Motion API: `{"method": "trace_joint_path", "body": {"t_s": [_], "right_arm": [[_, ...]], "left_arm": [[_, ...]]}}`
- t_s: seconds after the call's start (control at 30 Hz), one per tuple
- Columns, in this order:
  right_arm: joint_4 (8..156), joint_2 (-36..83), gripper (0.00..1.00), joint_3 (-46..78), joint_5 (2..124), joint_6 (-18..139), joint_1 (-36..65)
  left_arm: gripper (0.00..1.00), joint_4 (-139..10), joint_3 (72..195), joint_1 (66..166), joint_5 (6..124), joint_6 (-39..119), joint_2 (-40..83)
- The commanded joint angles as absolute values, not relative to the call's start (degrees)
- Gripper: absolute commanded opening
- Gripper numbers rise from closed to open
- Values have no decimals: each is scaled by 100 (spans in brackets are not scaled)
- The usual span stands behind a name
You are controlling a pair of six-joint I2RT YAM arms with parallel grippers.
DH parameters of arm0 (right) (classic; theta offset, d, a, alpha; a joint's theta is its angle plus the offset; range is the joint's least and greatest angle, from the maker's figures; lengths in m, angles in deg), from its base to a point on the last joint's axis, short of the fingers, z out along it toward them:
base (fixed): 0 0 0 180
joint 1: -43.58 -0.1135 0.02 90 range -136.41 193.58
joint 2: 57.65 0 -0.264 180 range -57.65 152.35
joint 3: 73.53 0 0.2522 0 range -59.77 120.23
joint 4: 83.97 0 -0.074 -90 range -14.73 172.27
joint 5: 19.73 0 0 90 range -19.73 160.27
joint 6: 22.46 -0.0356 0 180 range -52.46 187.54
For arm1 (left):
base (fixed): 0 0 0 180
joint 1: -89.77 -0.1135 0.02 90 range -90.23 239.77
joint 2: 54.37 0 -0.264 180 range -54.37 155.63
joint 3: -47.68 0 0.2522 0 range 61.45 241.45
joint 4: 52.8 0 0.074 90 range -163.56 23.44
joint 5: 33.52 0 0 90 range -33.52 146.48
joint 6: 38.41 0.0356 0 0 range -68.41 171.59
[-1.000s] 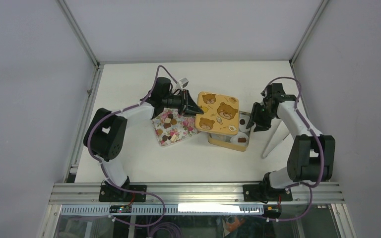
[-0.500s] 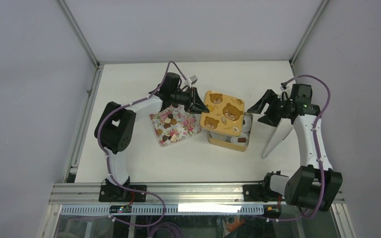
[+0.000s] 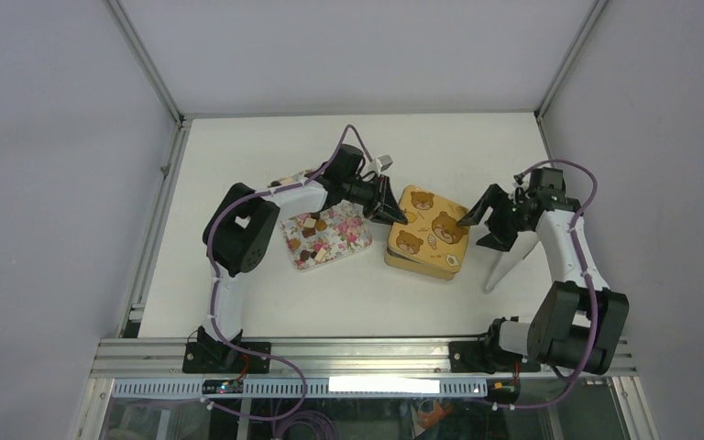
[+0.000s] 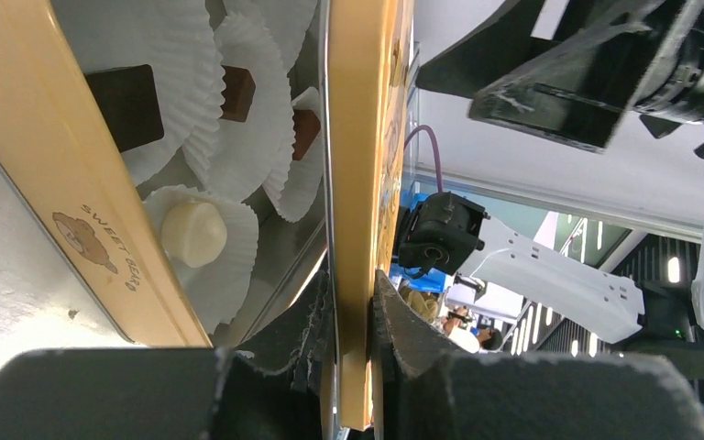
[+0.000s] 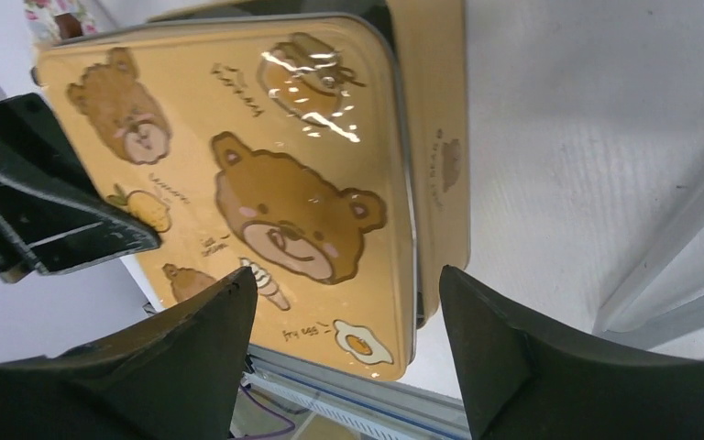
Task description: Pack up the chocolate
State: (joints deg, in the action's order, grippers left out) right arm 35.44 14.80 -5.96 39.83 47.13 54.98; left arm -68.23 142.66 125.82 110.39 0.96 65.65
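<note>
Chocolate (image 4: 128,103): dark brown squares and one cream round, in paper cups (image 4: 238,147). Left gripper (image 4: 355,295) clamps bear lid (image 5: 266,183); right gripper (image 5: 346,275) spread wide.

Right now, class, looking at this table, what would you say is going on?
The left gripper is clamped on the edge of the bear-printed lid, holding it over the yellow tin, which has chocolates in paper cups inside. The lid is not seated: a gap shows on the gripper's side. The right gripper hangs open at the lid's opposite edge. More chocolates lie on the floral tray beside the tin.
</note>
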Motion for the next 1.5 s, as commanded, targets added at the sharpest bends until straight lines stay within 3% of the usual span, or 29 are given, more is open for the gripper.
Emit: {"method": "trace_joint_path", "body": {"t_s": [0.0, 0.97, 1.17, 1.47], "right_arm": [[3847, 1573, 76, -789, 4095, 4606, 5569], [4302, 2377, 71, -1262, 3957, 4811, 5396], [4445, 2588, 69, -1334, 4069, 4751, 5225], [4543, 2757, 58, -1352, 4219, 4703, 5003]], "left_arm": [[0, -6583, 14440, 12659, 10987, -47, 6545], [1, -6389, 14065, 12660, 10731, -166, 6776], [26, -7262, 14227, 12660, 10380, 335, 6621], [51, -8296, 14494, 12652, 9826, 981, 6396]]}}
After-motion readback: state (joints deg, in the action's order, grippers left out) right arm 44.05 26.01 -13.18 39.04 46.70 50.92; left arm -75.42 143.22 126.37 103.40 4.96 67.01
